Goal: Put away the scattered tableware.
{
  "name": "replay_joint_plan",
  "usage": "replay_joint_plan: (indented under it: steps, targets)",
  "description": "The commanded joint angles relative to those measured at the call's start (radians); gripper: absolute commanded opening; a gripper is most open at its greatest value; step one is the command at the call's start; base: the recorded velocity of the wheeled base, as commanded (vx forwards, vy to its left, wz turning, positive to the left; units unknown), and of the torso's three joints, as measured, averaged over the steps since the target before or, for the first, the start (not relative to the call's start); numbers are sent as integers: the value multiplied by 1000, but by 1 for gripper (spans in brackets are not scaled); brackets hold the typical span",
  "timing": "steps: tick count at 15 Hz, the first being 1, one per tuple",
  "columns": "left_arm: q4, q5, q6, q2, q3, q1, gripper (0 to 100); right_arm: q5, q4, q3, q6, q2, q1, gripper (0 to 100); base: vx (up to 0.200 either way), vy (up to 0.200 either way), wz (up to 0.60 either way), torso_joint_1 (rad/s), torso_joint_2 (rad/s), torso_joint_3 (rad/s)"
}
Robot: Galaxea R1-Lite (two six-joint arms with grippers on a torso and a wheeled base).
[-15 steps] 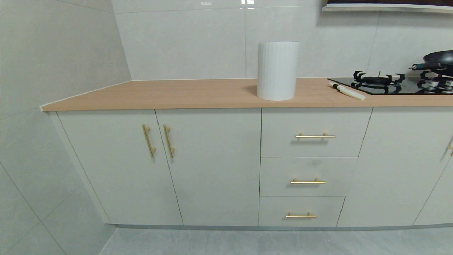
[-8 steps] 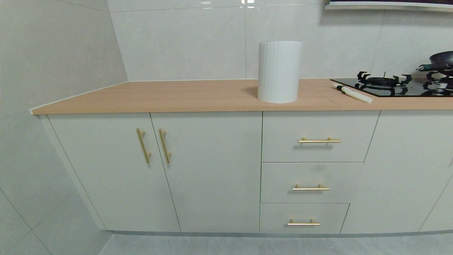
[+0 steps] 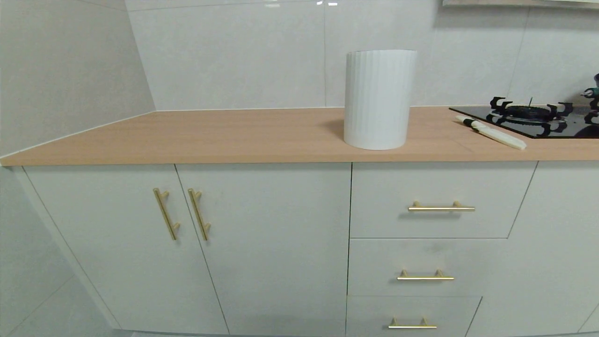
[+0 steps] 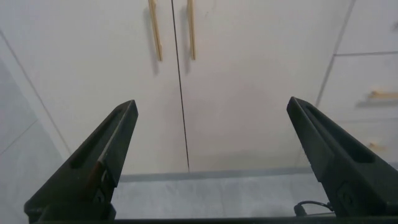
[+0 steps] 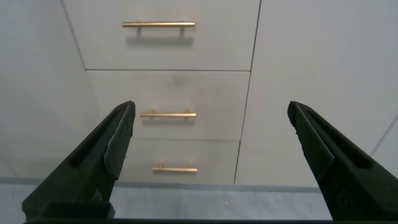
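Cream-handled utensil (image 3: pixel 491 132) lies on the table (image 3: pixel 234 138) at frame right; left gripper (image 4: pixel 211 107) and right gripper (image 5: pixel 211 107) gape empty, so raising the right one squarely over it seems best.

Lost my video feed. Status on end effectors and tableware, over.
Left end effector, right end effector: open, empty, facing cabinet fronts. Cream knife-like utensil lies on wooden countertop beside black gas hob. Tall white ribbed cylinder upright, apart from it.

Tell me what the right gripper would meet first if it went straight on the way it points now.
Likely the middle drawer front, beside its brass handle: the open right gripper frames it with nothing between, though depth is unclear.
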Motion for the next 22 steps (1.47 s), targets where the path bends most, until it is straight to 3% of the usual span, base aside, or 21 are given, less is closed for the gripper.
replay_joint_plan:
  steps: [1, 8, 22]
  targets:
    - [1, -1, 0, 1, 0, 0, 100, 1, 0, 0, 0, 2, 0, 100, 200, 0, 0, -2, -2, 2]
    - [-1, 0, 0, 1, 0, 0, 100, 1, 0, 0, 0, 2, 0, 100, 200, 0, 0, 2, -3, 2]
    - [1, 0, 0, 1, 0, 0, 100, 1, 0, 0, 0, 2, 0, 100, 0, 0, -43, 0, 0, 1]
